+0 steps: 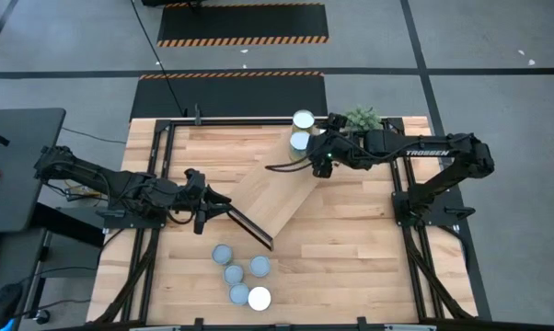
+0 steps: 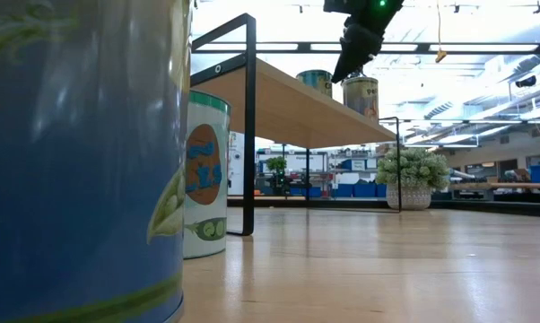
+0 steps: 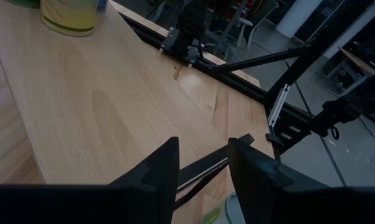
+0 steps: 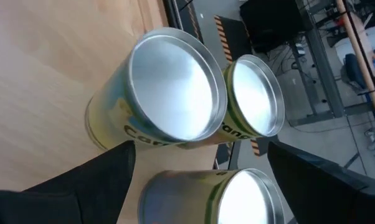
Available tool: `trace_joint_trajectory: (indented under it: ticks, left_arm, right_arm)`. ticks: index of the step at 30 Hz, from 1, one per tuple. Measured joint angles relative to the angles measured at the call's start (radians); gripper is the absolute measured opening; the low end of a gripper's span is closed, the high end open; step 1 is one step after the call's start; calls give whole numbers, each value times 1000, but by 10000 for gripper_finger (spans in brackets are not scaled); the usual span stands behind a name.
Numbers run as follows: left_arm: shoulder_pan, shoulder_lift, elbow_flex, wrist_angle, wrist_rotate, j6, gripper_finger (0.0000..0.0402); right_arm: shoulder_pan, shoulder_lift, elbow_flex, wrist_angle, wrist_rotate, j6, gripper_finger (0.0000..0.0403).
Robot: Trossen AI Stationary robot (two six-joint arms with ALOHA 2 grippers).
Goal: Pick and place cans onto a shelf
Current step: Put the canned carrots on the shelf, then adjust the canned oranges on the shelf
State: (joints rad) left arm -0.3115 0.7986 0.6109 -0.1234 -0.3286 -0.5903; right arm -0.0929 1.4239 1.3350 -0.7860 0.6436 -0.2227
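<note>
From above, the long light-wood shelf [image 1: 279,200] is lying diagonally across the slatted table [image 1: 360,257], five round pale-topped cans [image 1: 241,279] clustering near its lower end while the right gripper [image 1: 319,154] is hovering, fingers wide apart, by three cans [image 1: 302,130] at its far end. Through the left wrist camera, the left gripper [image 3: 203,165] is sitting over the shelf's edge, fingers slightly apart, gripping its dark bar
</note>
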Motion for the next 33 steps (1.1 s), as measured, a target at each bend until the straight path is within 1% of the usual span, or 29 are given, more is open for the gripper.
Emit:
trace_joint_trajectory:
  ticks: [10, 20, 25, 33]
  left_arm:
    - [0, 0, 0, 1, 0, -1, 142]
    - [0, 0, 0, 11, 0, -8, 142]
    - [0, 0, 0, 19, 0, -8, 142]
    - [0, 0, 0, 21, 0, -8, 142]
  right_arm:
    - [-55, 35, 0, 53, -70, -27, 373]
    - [-60, 82, 0, 122, -70, -47, 373]
    - [-65, 75, 0, 115, -68, -47, 373]
    - [-41, 16, 0, 114, -62, -25, 373]
